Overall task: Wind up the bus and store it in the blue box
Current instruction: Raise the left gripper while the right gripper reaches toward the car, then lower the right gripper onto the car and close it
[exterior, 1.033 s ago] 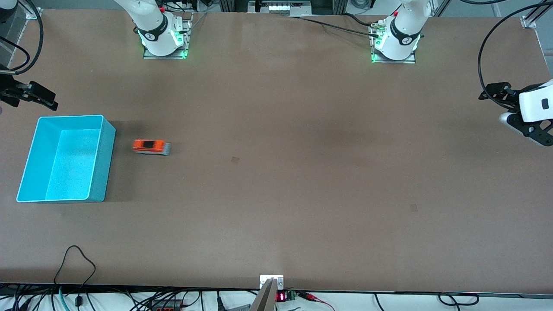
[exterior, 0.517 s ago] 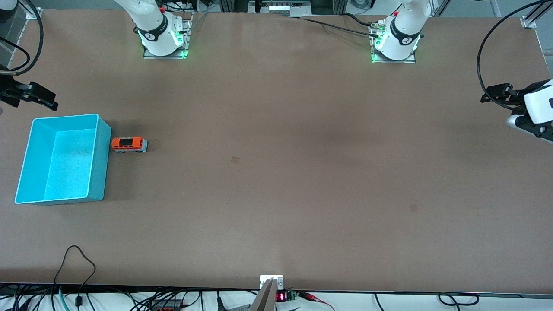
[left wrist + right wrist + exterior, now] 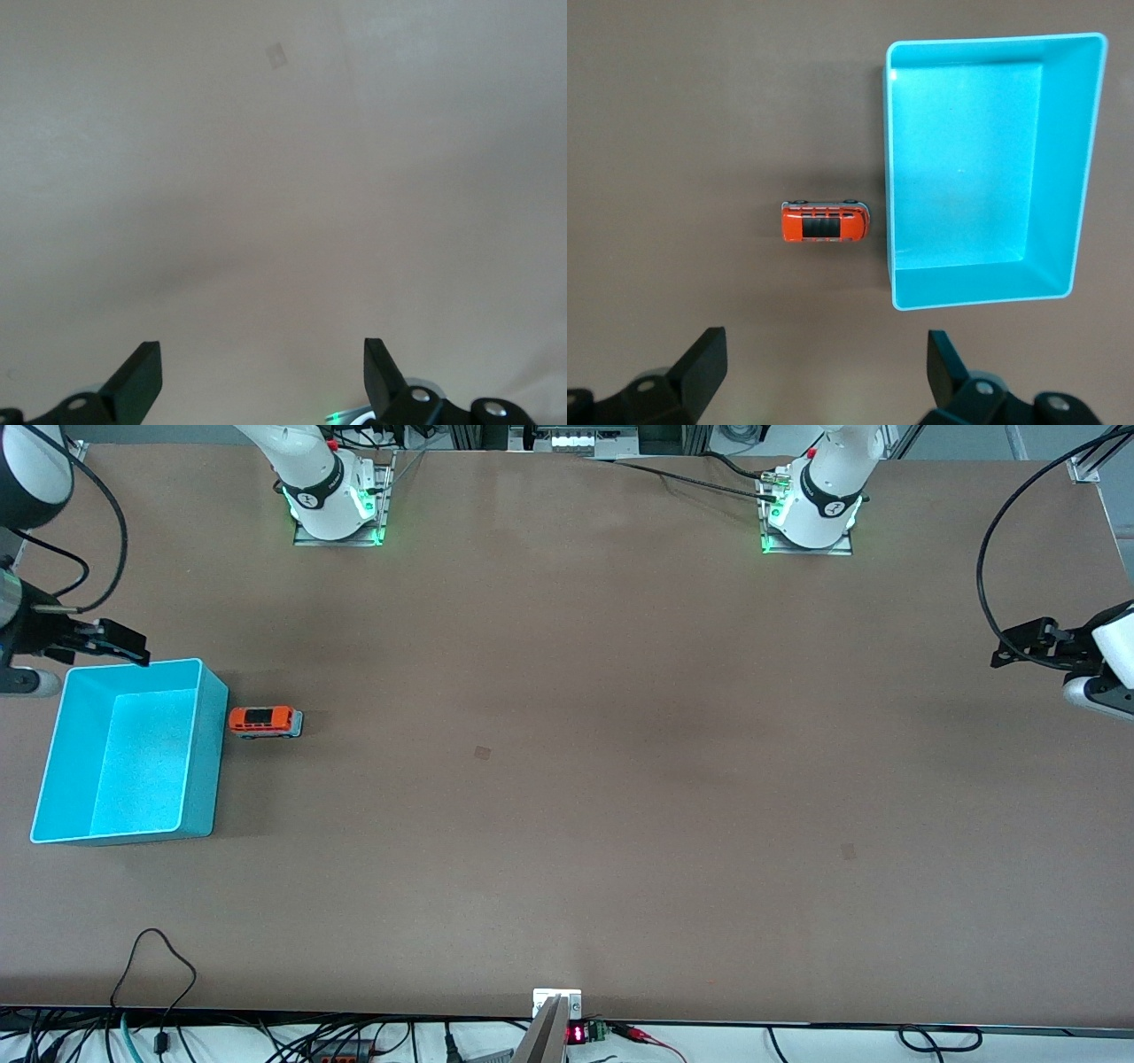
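Two task items sit on the brown worktop (image 3: 567, 779), both toward the right arm's end. One is a small orange toy bus (image 3: 265, 722) with a dark roof panel, silver-grey lower sides and black wheels; it stands upright on its wheels on the bare surface, outside the bin. The other is a rectangular light-blue plastic box (image 3: 202, 762) with sloping walls and a speckled floor, holding nothing. The bus lies with one end right at the box's long wall that faces the worktop's middle, near the corner of the box farther from the front camera; whether they touch cannot be told.

The right pincer (image 3: 124, 645) hangs over the worktop's edge at the right arm's end, high above the box's farther rim. Its fingers (image 3: 700, 363) stand wide apart and grip nothing; the right wrist view looks straight down on bus and box together.

The left pincer (image 3: 1019, 646) waits over the worktop's edge at the left arm's end, well apart from both items. Its fingers (image 3: 142, 381) are likewise spread wide and empty, with only bare worktop beneath.
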